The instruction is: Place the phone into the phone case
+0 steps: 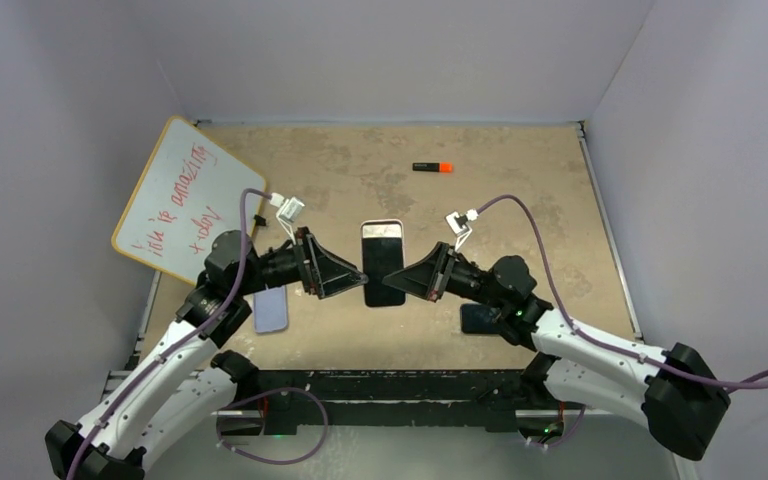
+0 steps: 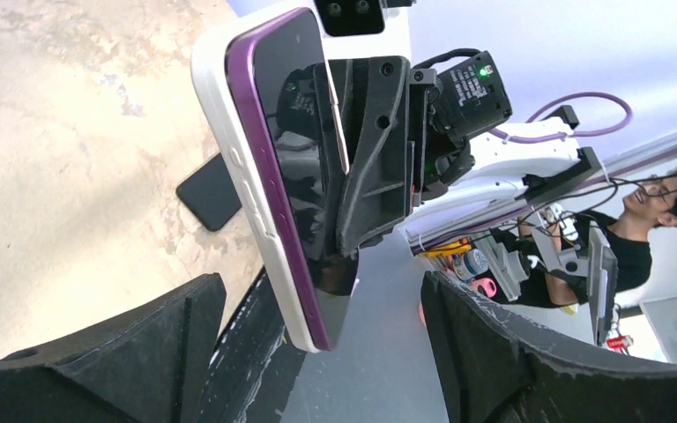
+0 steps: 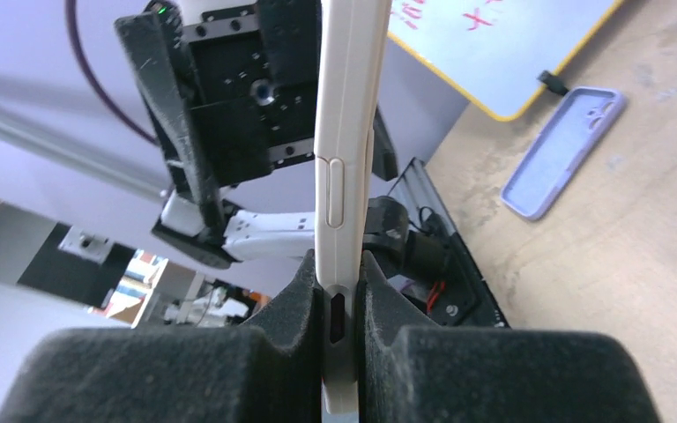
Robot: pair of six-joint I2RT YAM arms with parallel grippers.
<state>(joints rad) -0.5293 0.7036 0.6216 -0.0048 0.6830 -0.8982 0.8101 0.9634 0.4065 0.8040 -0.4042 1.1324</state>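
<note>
The right gripper (image 1: 407, 281) is pinching the phone (image 1: 383, 255), which is sitting in its white phone case (image 2: 229, 150), from the 4 o'clock side. The left gripper (image 1: 352, 280) is standing spread at the phone's 8 o'clock. Farther off, at 10 o'clock, a whiteboard (image 1: 185, 195) is showing red handwriting, too slanted to read.

The phone (image 2: 291, 167) has a glossy black glass face, mirror-bright, with a shiny purple rim. Around it, the phone case (image 3: 342, 176) is smooth white plastic with a satin sheen. The right gripper (image 3: 342, 295) has pads (image 3: 494, 374) of coarse, matt black, foam-like stuff. The table (image 1: 520, 200) is mottled tan, rough and scuffed. At 10 o'clock on it is a glossy whiteboard (image 1: 185, 195), and at 8 o'clock a lilac case (image 1: 271, 310) — matt, soft-looking.
</note>
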